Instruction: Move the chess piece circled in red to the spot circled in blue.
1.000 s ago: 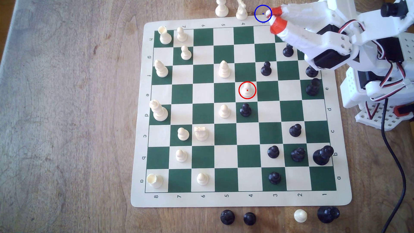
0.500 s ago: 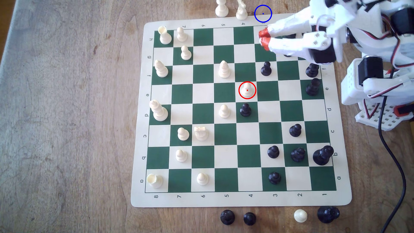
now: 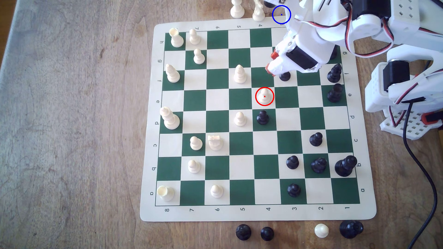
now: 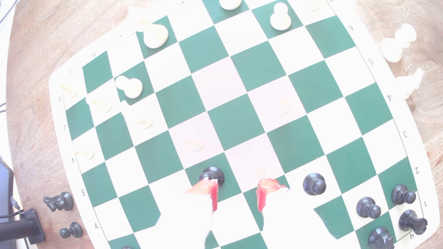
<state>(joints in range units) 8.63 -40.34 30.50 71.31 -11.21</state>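
1. Red-tipped white printed gripper [image 3: 272, 62] hangs over the board near the exterior view's upper right; in the wrist view [image 4: 237, 191] its jaws stand apart with a clear gap and nothing between them.
2. Glossy black pawn [image 3: 284, 76] sits just under the gripper, partly hidden by it in the exterior view.
3. Cream-white plastic pawn, the chess piece circled in red [image 3: 264, 95]: ball head, narrow neck, flared base, upright on a light square in the row marked e. Near the fingertips but apart from them. In the wrist view it is washed out against the light square, hard to make out.
4. Another black pawn [image 3: 262, 117] stands on the dark square just beside it, on the exterior view's lower side.
5. Taller cream bishop [image 3: 239, 74] with a pointed top stands on a light square, to the exterior view's left of the gripper.
6. Board [image 3: 148, 167] is a flat green and cream mat with rounded corners and printed letters and numbers on its border; it lies flat on the table.
7. Table [image 3: 72, 119] is brown wood with visible grain and some darker marks.
8. Blue ring with a centre dot, the spot circled in blue [image 3: 281, 14], lies on bare wood just off the board's edge at the exterior view's top, beside two cream pieces [image 3: 248, 10]. The arm's white body passes just to its right in the exterior view.
9. Black cable [image 3: 424, 182] trails over the wood at the exterior view's right.
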